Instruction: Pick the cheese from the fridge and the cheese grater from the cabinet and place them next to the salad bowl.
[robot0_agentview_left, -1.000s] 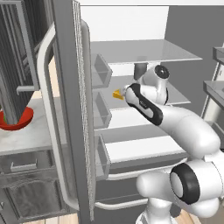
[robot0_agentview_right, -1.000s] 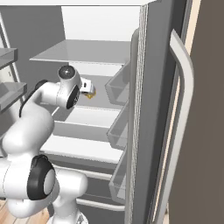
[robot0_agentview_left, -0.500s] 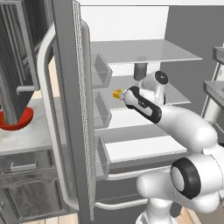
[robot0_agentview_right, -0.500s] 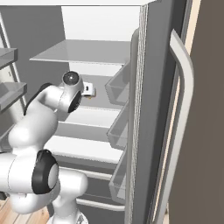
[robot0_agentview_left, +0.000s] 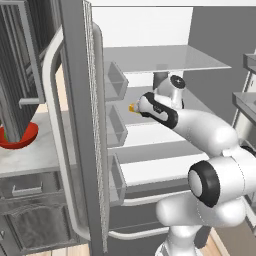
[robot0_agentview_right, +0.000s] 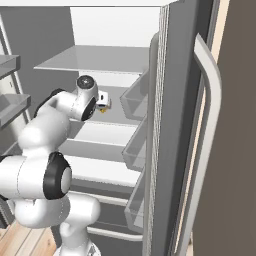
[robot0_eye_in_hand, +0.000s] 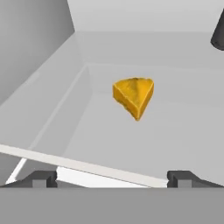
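Reaching a little deeper into the fridge (robot0_agentview_left: 75, 125) than a second ago, the gripper (robot0_eye_in_hand: 111, 177) spreads its fingers (robot0_eye_in_hand: 41, 178) wide and empty, the cheese (robot0_eye_in_hand: 134, 96) lying ahead between them, untouched.

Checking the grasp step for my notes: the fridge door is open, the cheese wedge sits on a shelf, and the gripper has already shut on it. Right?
Not quite. The gripper is open and short of the cheese, which lies free on the fridge shelf; the hand view shows this. The rest stands.
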